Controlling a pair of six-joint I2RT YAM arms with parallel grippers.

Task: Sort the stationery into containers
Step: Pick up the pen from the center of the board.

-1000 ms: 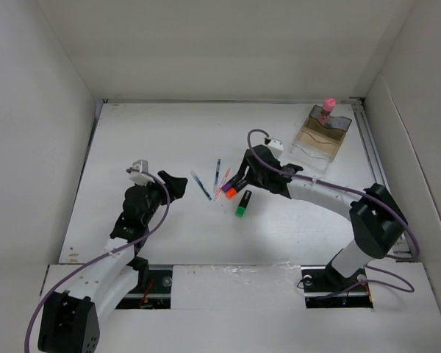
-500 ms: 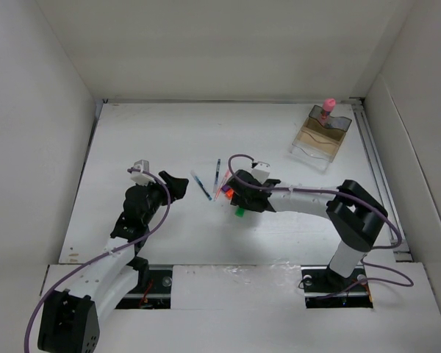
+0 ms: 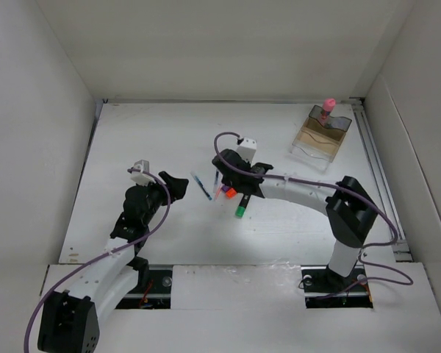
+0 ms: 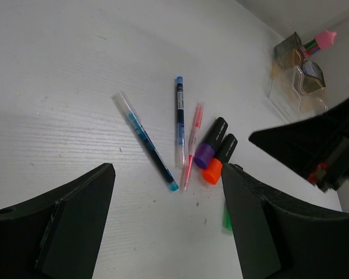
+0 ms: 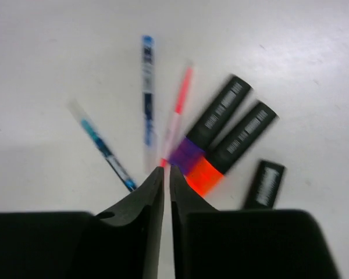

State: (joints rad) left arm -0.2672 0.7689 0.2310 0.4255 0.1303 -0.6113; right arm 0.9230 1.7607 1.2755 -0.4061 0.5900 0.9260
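Observation:
The stationery lies fanned out mid-table: a teal pen, a dark blue pen, a pink pen, a purple-tipped marker, an orange-tipped marker and a green-tipped marker. My right gripper is shut well above the pens, and I see nothing between its jaws. My left gripper hangs open above the table, a little left of the pens. The smoky-brown container stands at the far right with a pink-capped bottle in its back compartment.
White walls close the table in on the left, back and right. The right arm stretches across the table from its base towards the pens. From the left wrist, the container shows beyond the right arm's dark body.
The right gripper has shut and swung left over the markers. The left arm has kept still, its gripper open.

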